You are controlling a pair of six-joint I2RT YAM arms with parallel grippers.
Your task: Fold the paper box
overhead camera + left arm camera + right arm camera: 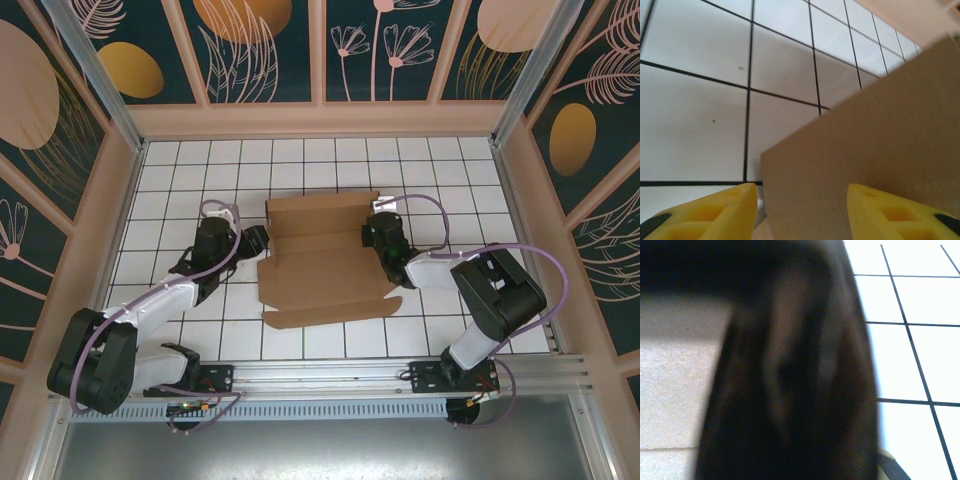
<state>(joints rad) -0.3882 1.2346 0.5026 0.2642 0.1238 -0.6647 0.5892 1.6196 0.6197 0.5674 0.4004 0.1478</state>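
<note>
The paper box (320,265) is a brown cardboard sheet lying mostly flat mid-table, with its back flap and side flaps raised. My left gripper (262,240) is at the sheet's left edge. In the left wrist view it (802,212) is open, yellow fingers (715,215) wide apart, and a raised cardboard flap (880,140) stands just ahead between them. My right gripper (372,232) is at the box's right flap. In the right wrist view a dark, blurred flap (790,380) runs down into the jaws and hides them, with flat cardboard (670,380) to its left.
The floor is white tile with black lines (180,190). Wooden-framed patterned walls (320,120) close in the back and both sides. An aluminium rail (330,378) carrying both arm bases runs along the near edge.
</note>
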